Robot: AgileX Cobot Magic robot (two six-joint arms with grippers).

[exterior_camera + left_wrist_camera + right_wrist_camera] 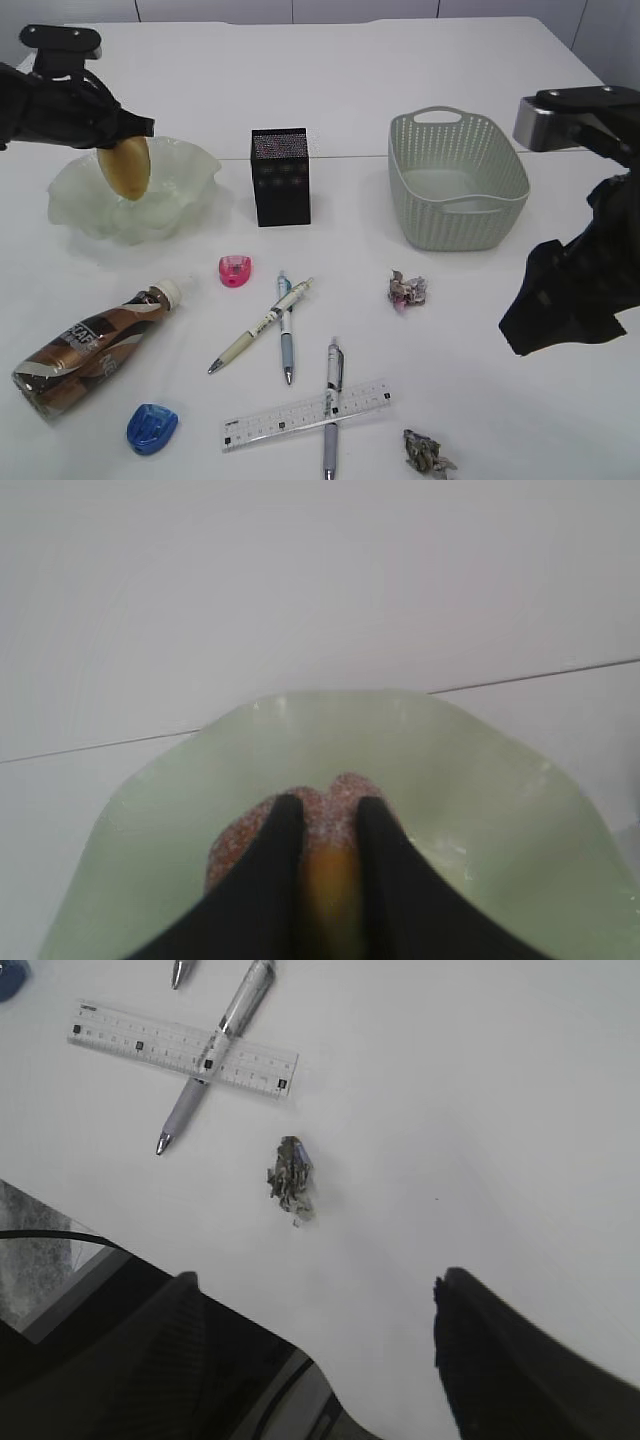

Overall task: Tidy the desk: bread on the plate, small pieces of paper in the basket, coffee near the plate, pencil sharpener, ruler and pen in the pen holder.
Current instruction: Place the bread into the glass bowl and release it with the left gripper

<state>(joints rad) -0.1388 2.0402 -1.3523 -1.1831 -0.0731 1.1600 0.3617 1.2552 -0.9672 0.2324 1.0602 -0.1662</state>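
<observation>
My left gripper [128, 135] is shut on a brown bread roll [125, 168] and holds it over the pale green wavy plate [190, 165]; the left wrist view shows the jaws [322, 810] clamped on the bread [340, 788] above the plate [500, 810]. My right gripper [315, 1285] is open and empty, above the table's front right. A coffee bottle [90, 345] lies on its side. A pink sharpener [235, 270], a blue sharpener [152, 428], three pens [262, 325], a ruler [306, 414] and two paper scraps [407, 289] [428, 452] lie on the table.
A black mesh pen holder [280, 176] stands mid-table. A grey-green basket [457, 180] stands at the right, empty. One pen [215, 1050] lies across the ruler [180, 1047], with a paper scrap [291, 1177] near the table's front edge.
</observation>
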